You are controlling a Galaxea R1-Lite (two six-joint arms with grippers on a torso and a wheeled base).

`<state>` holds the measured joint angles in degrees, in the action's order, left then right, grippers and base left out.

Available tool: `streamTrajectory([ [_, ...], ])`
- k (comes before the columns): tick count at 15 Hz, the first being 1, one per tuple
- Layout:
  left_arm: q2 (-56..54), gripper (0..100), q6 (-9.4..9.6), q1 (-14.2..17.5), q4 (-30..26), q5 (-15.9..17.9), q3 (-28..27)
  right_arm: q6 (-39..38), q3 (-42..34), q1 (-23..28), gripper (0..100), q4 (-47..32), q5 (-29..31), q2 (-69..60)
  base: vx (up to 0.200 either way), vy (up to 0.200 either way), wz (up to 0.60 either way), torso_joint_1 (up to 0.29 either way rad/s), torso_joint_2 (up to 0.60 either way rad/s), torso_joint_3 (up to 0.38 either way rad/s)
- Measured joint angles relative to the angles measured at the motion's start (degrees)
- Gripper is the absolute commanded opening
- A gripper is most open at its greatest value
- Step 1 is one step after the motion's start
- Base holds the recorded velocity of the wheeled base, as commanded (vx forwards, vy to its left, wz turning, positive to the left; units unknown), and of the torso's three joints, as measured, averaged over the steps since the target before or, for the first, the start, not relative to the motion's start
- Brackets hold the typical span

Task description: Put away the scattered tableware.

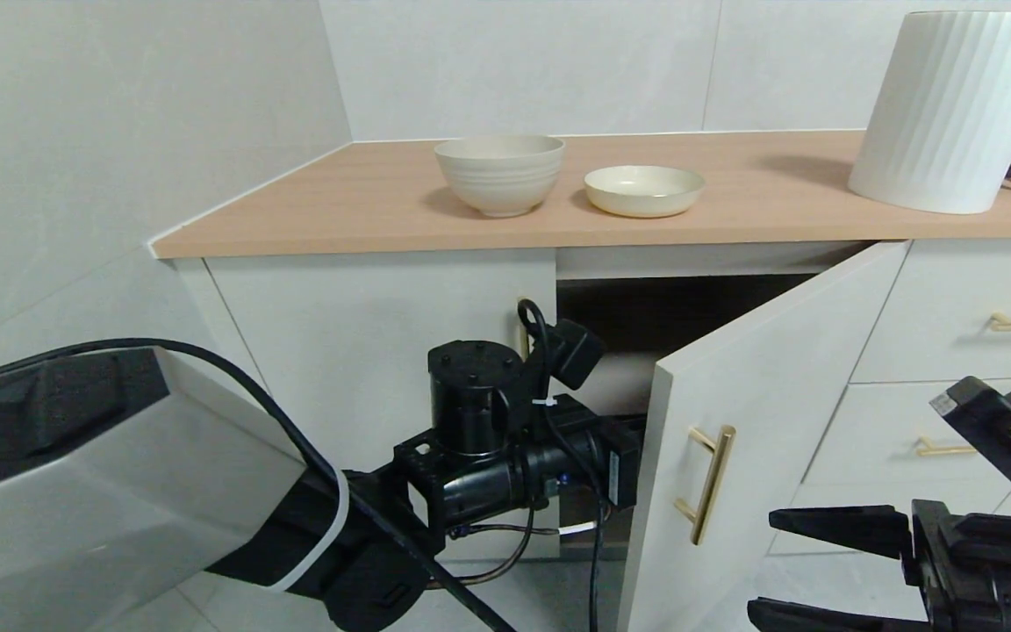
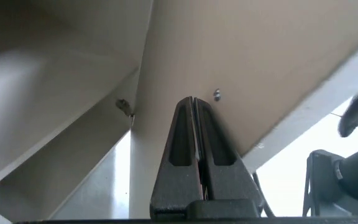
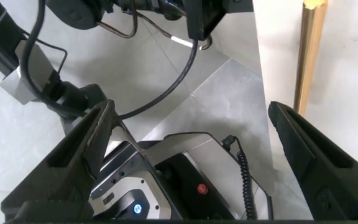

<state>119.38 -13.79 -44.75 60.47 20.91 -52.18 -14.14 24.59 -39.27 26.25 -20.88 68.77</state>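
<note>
Cream ribbed ceramic bowl (image 1: 499,173) beside shallow cream dish (image 1: 643,190) on wooden countertop (image 1: 365,202), our left gripper (image 2: 193,109) pinched closed, right gripper (image 1: 764,562) spread wide

Soft, even light fills the head view and comes mostly from the right. The bowl (image 1: 499,173), the shallow dish (image 1: 643,190) and the white ribbed cylinder (image 1: 953,110) each throw a faint shadow leftward on the countertop (image 1: 365,197). The open cabinet's interior (image 1: 681,307) is dark. Straight lines lean outward near that view's edges. In the right wrist view, the brass handle (image 3: 309,56) carries a pale highlight.
</note>
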Motion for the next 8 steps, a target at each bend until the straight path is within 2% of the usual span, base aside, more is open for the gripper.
streamTrajectory([
  [3, 0.38, 0, 0.00, -0.01, -0.45, -0.16, -0.74, -0.02, 0.00, 0.00, 100, 0.02, 0.00, -0.06, -0.200, 0.000, 0.00, 0.006, 0.00, 0.001],
  [8, 2.36, 0, 0.00, -0.11, -1.54, -1.45, -5.21, 0.00, 0.00, -0.06, 100, -0.02, -0.02, -0.52, 0.000, 0.000, 0.00, 0.000, 0.00, 0.000],
])
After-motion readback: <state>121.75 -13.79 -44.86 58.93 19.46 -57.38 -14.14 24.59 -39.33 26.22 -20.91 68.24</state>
